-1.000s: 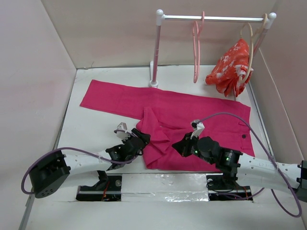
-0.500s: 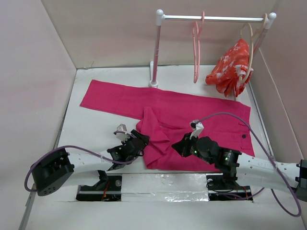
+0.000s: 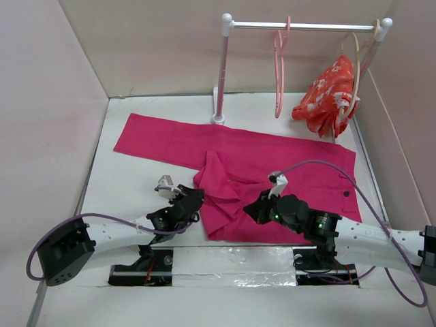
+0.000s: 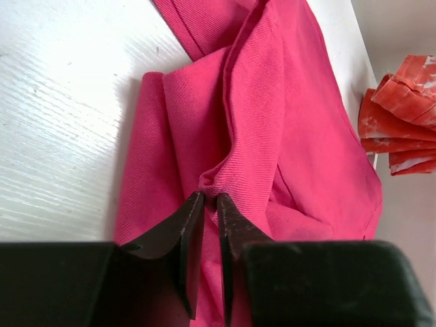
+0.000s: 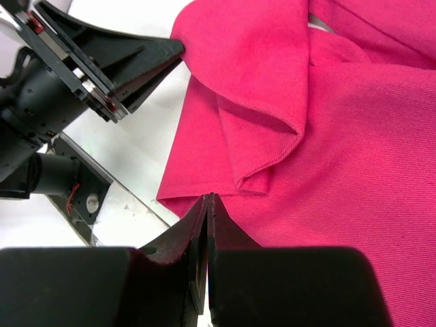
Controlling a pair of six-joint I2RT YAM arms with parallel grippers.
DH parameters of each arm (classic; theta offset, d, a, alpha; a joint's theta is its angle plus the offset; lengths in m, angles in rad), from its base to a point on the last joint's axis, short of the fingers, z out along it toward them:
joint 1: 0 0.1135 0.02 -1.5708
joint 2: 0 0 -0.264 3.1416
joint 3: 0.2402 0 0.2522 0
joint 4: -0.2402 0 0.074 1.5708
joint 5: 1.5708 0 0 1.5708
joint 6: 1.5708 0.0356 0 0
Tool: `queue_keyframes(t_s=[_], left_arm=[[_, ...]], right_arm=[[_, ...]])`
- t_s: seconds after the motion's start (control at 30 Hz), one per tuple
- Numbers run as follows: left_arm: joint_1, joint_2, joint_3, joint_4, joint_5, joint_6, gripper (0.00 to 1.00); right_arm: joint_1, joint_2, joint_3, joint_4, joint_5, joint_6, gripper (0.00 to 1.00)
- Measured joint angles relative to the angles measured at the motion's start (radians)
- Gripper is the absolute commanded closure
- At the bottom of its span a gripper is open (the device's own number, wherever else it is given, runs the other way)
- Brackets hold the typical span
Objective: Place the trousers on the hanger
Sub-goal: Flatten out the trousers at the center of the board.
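The magenta-pink trousers [image 3: 272, 153] lie flat on the white table, with one leg folded back over the near part. My left gripper [image 3: 197, 198] sits at the folded leg's left edge; the left wrist view shows my left gripper [image 4: 210, 198] shut on a bunched ridge of the trousers [image 4: 306, 136]. My right gripper [image 3: 250, 208] hovers over the cloth near its front edge. In the right wrist view my right gripper [image 5: 208, 197] is shut, tips above the trousers [image 5: 354, 136]. The salmon-pink hanger [image 3: 278, 75] hangs empty on the rail.
A white rack [image 3: 221, 68] stands at the back, its rail [image 3: 313, 26] spanning to the right wall. A red-orange floral garment [image 3: 327, 92] hangs there on a beige hanger [image 3: 354, 48]. Pale walls close in on the table on the left, back and right.
My left gripper has closed on the fold of the trousers and shifted slightly left. The right arm has stayed where it was.
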Motion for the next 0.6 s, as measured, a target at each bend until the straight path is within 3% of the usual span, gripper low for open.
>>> queue_keyframes(t_s=[0.07, 0.23, 0.47, 0.6], left_arm=[[0.002, -0.014, -0.010, -0.003, -0.003, 0.003, 1.00], [0.006, -0.085, -0.014, -0.030, -0.022, 0.037, 1.00], [0.002, -0.322, 0.047, -0.234, -0.084, 0.142, 1.00], [-0.017, -0.507, 0.156, -0.401, -0.146, 0.203, 1.00]], right_arm=[[0.000, -0.010, 0.000, 0.000, 0.000, 0.001, 0.91], [0.000, -0.033, 0.000, -0.016, 0.012, 0.007, 0.85], [0.000, -0.114, 0.004, -0.144, 0.125, 0.045, 0.47], [-0.036, -0.144, 0.005, -0.264, 0.210, 0.112, 0.44]])
